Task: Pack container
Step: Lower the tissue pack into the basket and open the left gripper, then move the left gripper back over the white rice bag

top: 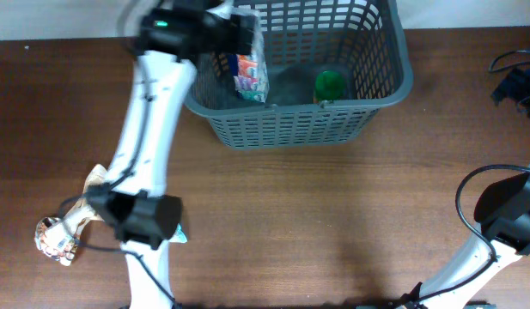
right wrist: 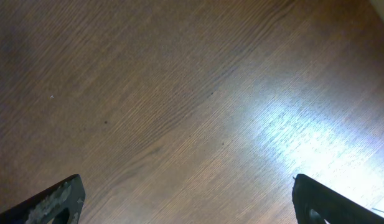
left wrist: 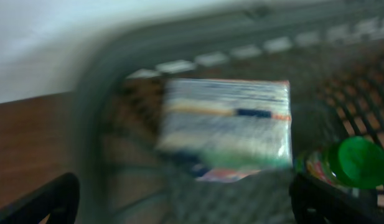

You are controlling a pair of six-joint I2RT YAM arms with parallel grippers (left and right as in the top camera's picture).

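Observation:
The container, a dark grey slotted basket (top: pixel 386 53), stands at the back of the table. Inside it a clear packet with colourful print (top: pixel 250 73) stands against the left wall, and a green-lidded jar (top: pixel 330 84) sits near the front wall. My left gripper (top: pixel 237 30) hovers over the basket's left end. In the blurred left wrist view it (left wrist: pixel 179 202) is open, with the packet (left wrist: pixel 226 124) free beyond the fingers and the jar (left wrist: pixel 360 163) to the right. My right gripper (right wrist: pixel 188 199) is open and empty over bare wood.
Crinkly snack packets (top: pixel 58 239) lie at the table's left edge beside the left arm's base, with another (top: pixel 97 177) just behind. A small teal item (top: pixel 180 232) peeks out by the arm. Black cables (top: pixel 514 81) lie at the far right.

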